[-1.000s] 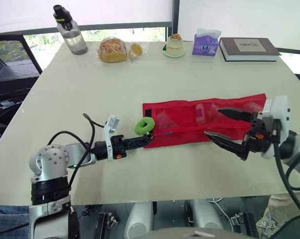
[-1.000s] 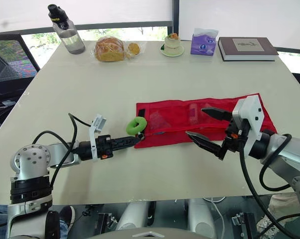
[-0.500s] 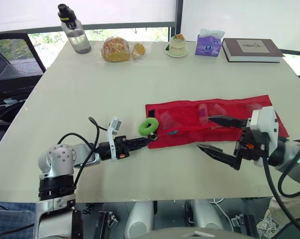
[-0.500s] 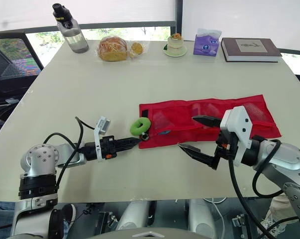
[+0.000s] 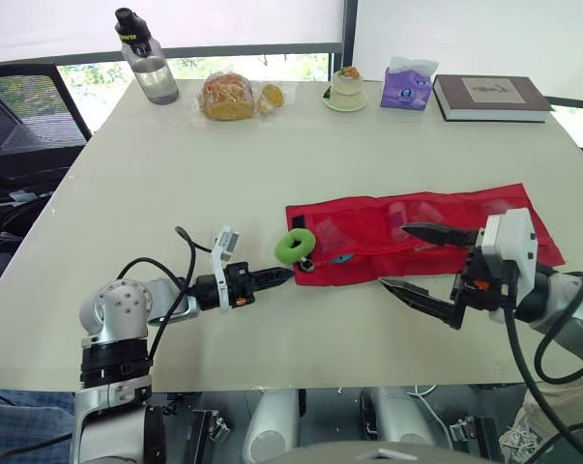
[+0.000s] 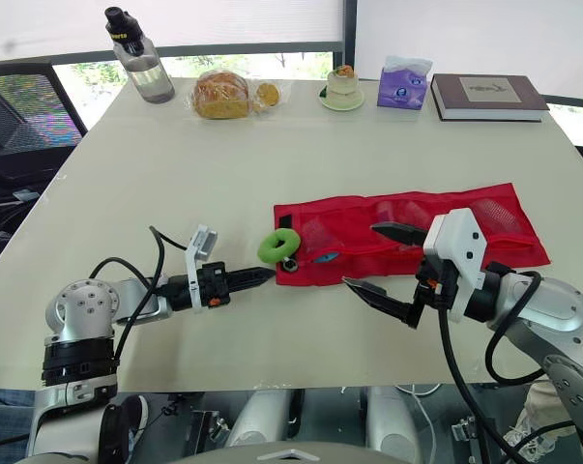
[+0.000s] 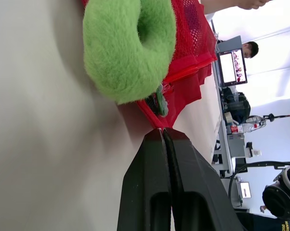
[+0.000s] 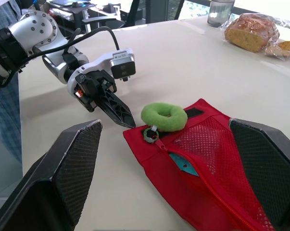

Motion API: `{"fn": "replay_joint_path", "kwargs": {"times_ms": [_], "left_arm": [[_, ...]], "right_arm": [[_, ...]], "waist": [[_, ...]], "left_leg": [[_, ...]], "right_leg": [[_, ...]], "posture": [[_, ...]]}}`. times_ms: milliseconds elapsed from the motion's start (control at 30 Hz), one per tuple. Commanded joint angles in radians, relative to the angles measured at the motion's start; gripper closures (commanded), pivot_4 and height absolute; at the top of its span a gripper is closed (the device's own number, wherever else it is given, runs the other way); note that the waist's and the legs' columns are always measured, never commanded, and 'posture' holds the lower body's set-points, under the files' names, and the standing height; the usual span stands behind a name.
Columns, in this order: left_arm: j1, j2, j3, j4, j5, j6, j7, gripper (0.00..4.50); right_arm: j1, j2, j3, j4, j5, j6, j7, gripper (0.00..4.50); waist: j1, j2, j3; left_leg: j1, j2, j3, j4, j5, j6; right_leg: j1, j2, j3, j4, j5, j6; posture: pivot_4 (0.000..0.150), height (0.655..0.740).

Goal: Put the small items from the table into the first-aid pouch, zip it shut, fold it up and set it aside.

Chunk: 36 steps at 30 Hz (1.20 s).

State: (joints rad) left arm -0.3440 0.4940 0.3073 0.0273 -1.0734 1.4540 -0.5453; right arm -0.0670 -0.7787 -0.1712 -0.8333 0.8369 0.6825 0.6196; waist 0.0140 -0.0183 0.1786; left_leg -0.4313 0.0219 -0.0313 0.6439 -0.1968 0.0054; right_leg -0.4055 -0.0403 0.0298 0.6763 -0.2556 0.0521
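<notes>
Pale table, red pouch flat on it. Left gripper pinched shut, empty, tip just short of zip pull and green ring. Right gripper gaping wide, empty, over pouch's near edge. Zip still open; closing it next, needing a pinch on the zip pull.

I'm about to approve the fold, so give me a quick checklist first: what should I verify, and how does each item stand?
1. Items inside red pouch: shapes show through the mesh, ok.
2. Zip shut: slider sits by the green ring at the pouch's left end; still open, not ok.
3. Left gripper free: shut on nothing, tip beside the pouch corner, ok.
4. Right gripper ready: open at the pouch's near edge, ok.
5. Pouch lying flat, unfolded: ok.
</notes>
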Motion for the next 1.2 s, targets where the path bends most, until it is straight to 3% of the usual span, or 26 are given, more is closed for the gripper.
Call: {"fn": "replay_joint_path", "kwargs": {"times_ms": [33, 133, 267, 333, 433, 500, 833, 1000, 1200], "left_arm": [[0.019, 0.003, -0.029, 0.004, 0.022, -0.026, -0.036, 4.42], [0.028, 0.013, -0.058, -0.001, 0.051, -0.052, -0.064, 4.42], [0.020, 0.020, -0.074, 0.017, 0.078, -0.064, -0.076, 2.87], [0.014, 0.019, -0.081, 0.027, 0.093, -0.065, -0.078, 1.80], [0.009, 0.020, -0.092, 0.040, 0.101, -0.064, -0.094, 0.58], [0.008, 0.019, -0.099, 0.036, 0.098, -0.057, -0.106, 0.06], [-0.049, -0.027, -0.060, 0.063, 0.068, 0.029, -0.051, 0.06], [-0.050, -0.009, 0.025, 0.036, 0.034, 0.145, -0.010, 0.06], [-0.031, 0.044, 0.063, 0.028, -0.075, 0.160, 0.080, 0.06]], "right_arm": [[0.003, 0.003, -0.007, -0.022, -0.008, -0.031, 0.002, 0.00], [0.007, 0.002, -0.004, -0.020, -0.019, -0.040, 0.006, 0.00], [0.009, 0.003, 0.000, -0.019, -0.030, -0.046, 0.007, 0.00], [0.010, 0.005, 0.000, -0.019, -0.036, -0.050, 0.008, 0.00], [0.011, 0.006, -0.001, -0.015, -0.055, -0.060, 0.008, 0.00], [0.012, 0.006, -0.002, -0.013, -0.063, -0.065, 0.009, 0.00], [0.009, 0.010, 0.008, -0.007, -0.092, -0.081, 0.018, 0.00], [0.019, 0.015, 0.006, -0.010, -0.103, -0.087, 0.016, 0.00], [0.034, 0.025, 0.009, -0.015, -0.119, -0.096, 0.015, 0.00]], "waist": [[0.000, 0.000, 0.000], [0.000, 0.000, 0.000], [0.000, 0.000, 0.000], [0.001, 0.000, 0.000], [0.001, 0.001, -0.002], [0.001, 0.003, -0.004], [0.002, 0.005, -0.005], [-0.007, 0.004, -0.004], [-0.025, 0.002, -0.003]], "left_leg": [[0.000, 0.000, 0.000, 0.000, 0.000, 0.000], [0.000, 0.000, 0.000, 0.000, 0.000, 0.000], [0.000, 0.000, 0.000, 0.000, 0.000, 0.000], [0.000, 0.000, 0.000, 0.000, 0.000, 0.000], [0.001, 0.000, 0.000, 0.000, 0.000, 0.000], [0.002, 0.000, -0.001, 0.000, 0.000, 0.000], [0.002, -0.001, -0.002, 0.000, 0.000, 0.000], [0.001, -0.001, -0.002, -0.001, 0.000, 0.000], [0.002, -0.001, -0.003, -0.003, 0.000, 0.000]], "right_leg": [[0.000, 0.000, 0.000, 0.000, 0.000, 0.000], [0.000, 0.000, 0.000, 0.000, 0.000, 0.000], [0.000, -0.001, 0.000, -0.001, 0.000, 0.000], [0.000, -0.001, 0.000, -0.001, 0.000, 0.000], [0.002, -0.003, -0.002, -0.001, 0.000, 0.000], [0.004, -0.004, -0.003, -0.002, 0.000, 0.000], [0.006, -0.007, -0.006, -0.005, 0.000, 0.000], [0.006, -0.006, -0.006, -0.006, 0.000, 0.000], [0.005, -0.006, -0.007, -0.006, 0.000, 0.000]], "posture": [[0.150, 0.7332], [0.150, 0.7332], [0.150, 0.7332], [0.150, 0.7332], [0.150, 0.7332], [0.150, 0.7332], [0.150, 0.7332], [0.150, 0.7332], [0.150, 0.7332]]}}
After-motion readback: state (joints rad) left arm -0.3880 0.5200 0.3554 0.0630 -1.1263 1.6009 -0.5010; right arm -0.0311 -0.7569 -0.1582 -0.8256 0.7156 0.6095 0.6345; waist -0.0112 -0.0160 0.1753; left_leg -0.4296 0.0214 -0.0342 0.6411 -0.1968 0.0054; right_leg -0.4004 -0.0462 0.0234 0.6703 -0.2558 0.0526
